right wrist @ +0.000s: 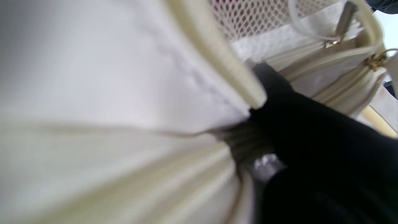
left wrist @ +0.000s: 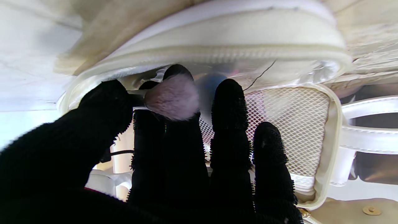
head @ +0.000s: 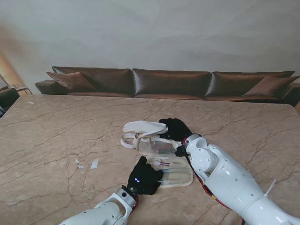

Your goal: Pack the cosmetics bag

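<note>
bag: cream-white soft cosmetics bag with clear plastic panels and a mesh pocket (head: 161,157) lay opened flat near table centre, lid flap (head: 143,127) raised at the far side
bag handling: looked light and floppy; walls would buckle if pushed, clear film likely slick; best hold judged to be the piped zipper rim (left wrist: 217,54), stiffest part
brush: pink-bristled makeup brush with pale handle (left wrist: 172,98) sat inside the bag mouth, in the left hand's fingers
brush handling: light, bristles soft and crushable; take by the handle, not the tuft
left hand: black-gloved left hand (head: 145,177) at the bag's near edge, thumb and fingers (left wrist: 230,102) pinched on the brush handle
right hand: black-gloved right hand (head: 176,129) at the bag's far right, closed on the flap edge (right wrist: 217,59), propping it up
table: tan marble-pattern table top (head: 56,140), white paper scraps (head: 93,163) left of the bag
background: brown leather sofa (head: 168,83) beyond the far edge
</note>
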### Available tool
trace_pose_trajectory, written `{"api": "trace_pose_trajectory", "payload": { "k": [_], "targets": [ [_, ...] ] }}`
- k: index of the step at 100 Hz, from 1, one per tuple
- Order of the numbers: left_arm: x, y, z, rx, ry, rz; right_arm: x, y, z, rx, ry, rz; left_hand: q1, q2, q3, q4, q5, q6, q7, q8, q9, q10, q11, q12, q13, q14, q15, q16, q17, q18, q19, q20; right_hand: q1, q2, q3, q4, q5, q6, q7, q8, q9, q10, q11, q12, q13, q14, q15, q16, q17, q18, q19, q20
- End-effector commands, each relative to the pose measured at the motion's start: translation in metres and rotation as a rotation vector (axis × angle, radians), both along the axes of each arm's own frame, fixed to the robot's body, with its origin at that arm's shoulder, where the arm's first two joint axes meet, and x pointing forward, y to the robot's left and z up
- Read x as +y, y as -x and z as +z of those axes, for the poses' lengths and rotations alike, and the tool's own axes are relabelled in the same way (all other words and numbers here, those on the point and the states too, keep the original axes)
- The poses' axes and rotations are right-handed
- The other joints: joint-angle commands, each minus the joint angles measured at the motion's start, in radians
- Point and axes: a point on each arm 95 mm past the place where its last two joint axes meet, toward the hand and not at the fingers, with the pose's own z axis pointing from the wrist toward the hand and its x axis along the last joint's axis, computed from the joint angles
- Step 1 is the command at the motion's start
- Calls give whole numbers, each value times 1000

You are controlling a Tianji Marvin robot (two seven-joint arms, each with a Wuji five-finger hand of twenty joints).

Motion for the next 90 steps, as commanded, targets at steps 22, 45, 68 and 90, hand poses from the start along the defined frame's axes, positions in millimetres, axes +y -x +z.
{"api": "trace_pose_trajectory", "payload": {
  "k": [22, 45, 68, 90],
  "targets": [
    [-25, 5, -4, 15, 44, -2, 12, 9, -8, 22, -19, 21, 48, -1, 37, -10, 45, -45, 68, -2, 45, -3, -14, -5, 16, 12, 11, 12, -3, 4, 31, 16, 74, 88, 70, 21, 54, -134, 87, -13, 34, -11, 26, -5, 111, -67, 60, -2, 38, -24, 96, 11],
    [-36, 7, -5, 9, 88, 4, 11, 10, -9, 25, -18, 19, 44, 4, 34, -11, 39, -53, 68, 0, 39, -4, -15, -11, 12, 10, 11, 12, -4, 11, 35, 16, 74, 88, 70, 22, 53, -136, 87, -14, 34, -10, 27, -5, 111, -67, 61, -2, 38, -25, 96, 11],
    [-39, 7, -7, -8, 123, 0, 11, 10, -10, 27, -20, 20, 3, 33, 18, 8, -57, -41, -7, 33, -108, -4, -50, -68, -107, 13, -47, 15, -68, 6, 8, 10, 75, 88, 70, 22, 54, -134, 87, -14, 35, -11, 27, -5, 111, -67, 61, -2, 38, -26, 96, 11],
    [-30, 7, -4, 7, 146, -18, 11, 10, -10, 29, -17, 19, -228, 109, 50, 123, -196, 73, -253, 162, -405, 23, -3, -249, -283, 19, -121, -5, -157, -9, -66, 15, 75, 89, 69, 22, 53, -134, 87, -14, 35, -13, 27, -5, 110, -67, 59, -3, 38, -26, 96, 11]
  ]
}}
